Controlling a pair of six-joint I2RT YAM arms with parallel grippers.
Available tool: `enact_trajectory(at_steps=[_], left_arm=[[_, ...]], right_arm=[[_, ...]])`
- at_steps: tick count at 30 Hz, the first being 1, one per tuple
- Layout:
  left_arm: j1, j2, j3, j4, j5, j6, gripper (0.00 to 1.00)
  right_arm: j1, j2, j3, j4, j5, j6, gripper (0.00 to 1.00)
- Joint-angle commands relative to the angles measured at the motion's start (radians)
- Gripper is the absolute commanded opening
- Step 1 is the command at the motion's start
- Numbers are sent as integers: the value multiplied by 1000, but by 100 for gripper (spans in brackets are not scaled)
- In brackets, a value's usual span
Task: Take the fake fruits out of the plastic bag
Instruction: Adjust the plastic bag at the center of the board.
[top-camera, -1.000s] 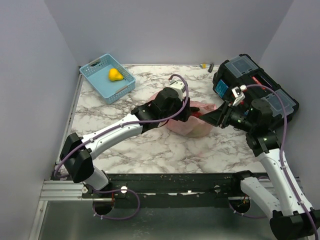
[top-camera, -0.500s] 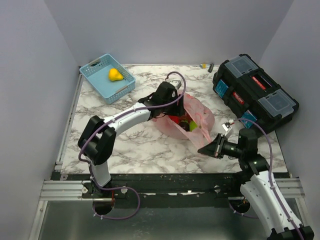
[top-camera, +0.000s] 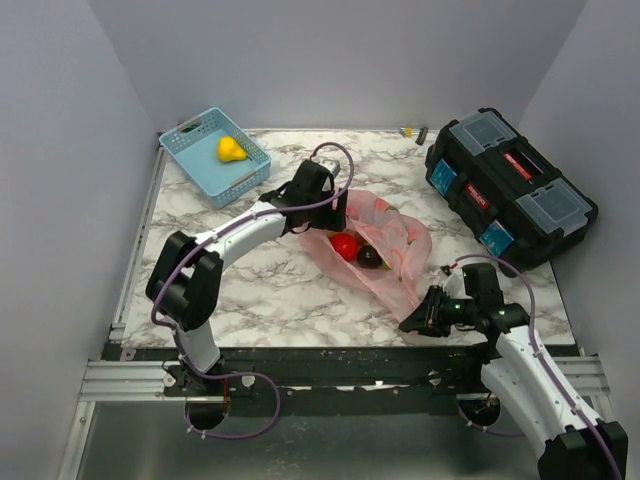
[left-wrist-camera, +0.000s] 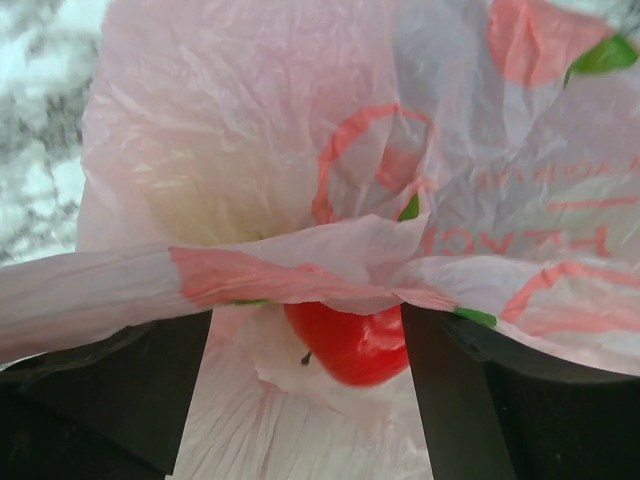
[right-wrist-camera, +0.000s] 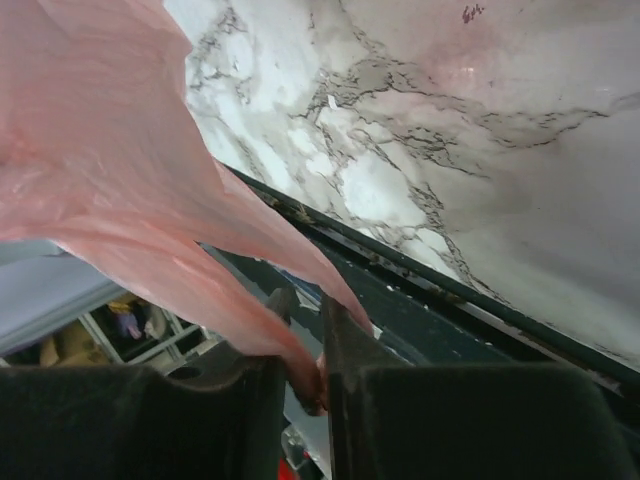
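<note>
- The plastic bag (top-camera: 378, 240) carries red lettering (left-wrist-camera: 520, 240); in the left wrist view it shows through the film in reverse and I cannot read it
- The black toolbox (top-camera: 510, 190) at the far right of the worktop (top-camera: 270, 290) has red and blue labels, too small to read
- The pink bag lies mid-worktop with its mouth spread; inside it a red apple (top-camera: 344, 246) and a dark plum (top-camera: 370, 257) sit side by side, touching
- The light blue basket (top-camera: 190, 160) at the far left corner holds one yellow pear (top-camera: 231, 150)
- The left hand (top-camera: 338, 212) is at the bag's far left rim, fingers well apart, and a fold of the film stretches across the gap, with the apple just beyond it
- The right hand (right-wrist-camera: 305, 370) is at the near edge of the worktop, fingers pressed together on a corner of the bag, which is drawn taut towards it
- Crumpled film hides most of the rest of the bag's inside, so the other fruit there shows only in part
</note>
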Motion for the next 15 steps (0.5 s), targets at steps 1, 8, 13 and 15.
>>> enact_trajectory(at_steps=[1,8,13,15], left_arm=[[-10,-143,-182,74,77,27,77],[-49,-323,-295,74,179,30,87],[-133,-390,-278,47,197,53,91],[-176,-400,-253,25,167,65,91]], right_arm=[[3,51,95,-50,44,-94,30],[2,93,191,47,136,-28,63],[3,75,294,17,308,-6,85],[4,91,360,-36,453,-30,96]])
